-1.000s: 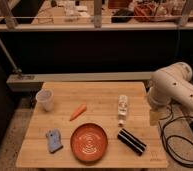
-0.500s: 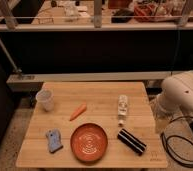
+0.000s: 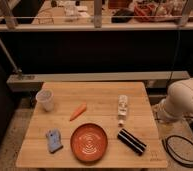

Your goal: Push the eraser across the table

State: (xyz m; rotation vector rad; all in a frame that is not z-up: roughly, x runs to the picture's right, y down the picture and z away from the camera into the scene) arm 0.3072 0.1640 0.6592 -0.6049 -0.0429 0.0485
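Note:
The eraser (image 3: pixel 131 141), a small black oblong block with thin pale stripes, lies on the light wooden table (image 3: pixel 95 92) near its front right corner, angled diagonally. It sits just right of the orange plate and below the white tube-like bottle. My white arm (image 3: pixel 184 100) hangs off the table's right edge, well right of and above the eraser. The arm's bulky white segments and part of the gripper show. My gripper is at the end of the arm.
On the table are a white cup (image 3: pixel 45 100) at the left, a carrot (image 3: pixel 78 111) in the middle, a white tube-like bottle (image 3: pixel 122 108), an orange plate (image 3: pixel 89 142) and a blue sponge-like piece (image 3: pixel 53 140). A black cable (image 3: pixel 182 150) loops on the floor at the right.
My arm has moved right, away from the table's right edge. The eraser and the other objects have not moved.

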